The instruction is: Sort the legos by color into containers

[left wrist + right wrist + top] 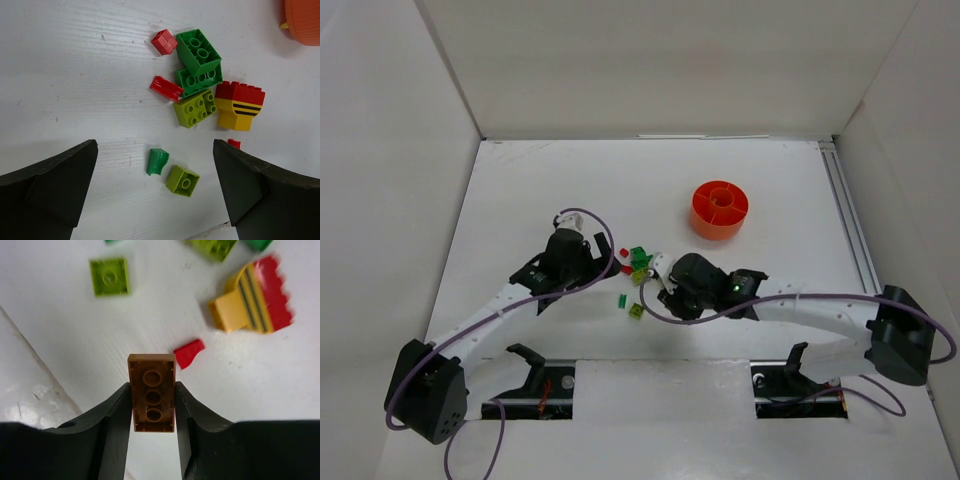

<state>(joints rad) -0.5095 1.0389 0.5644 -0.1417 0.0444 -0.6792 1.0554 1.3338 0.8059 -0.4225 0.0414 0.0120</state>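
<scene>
A brown brick point(152, 399) sits clamped between my right gripper's point(152, 390) fingers, just above a small red piece point(189, 353). My left gripper point(154, 150) hangs with jaws wide apart over the loose legos point(200, 85). The orange divided bowl point(718, 229) stands apart, farther back.

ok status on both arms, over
Left gripper open above loose legos. Right gripper shut on brown brick. Orange bowl stands apart, nothing seen blocking the way.
</scene>
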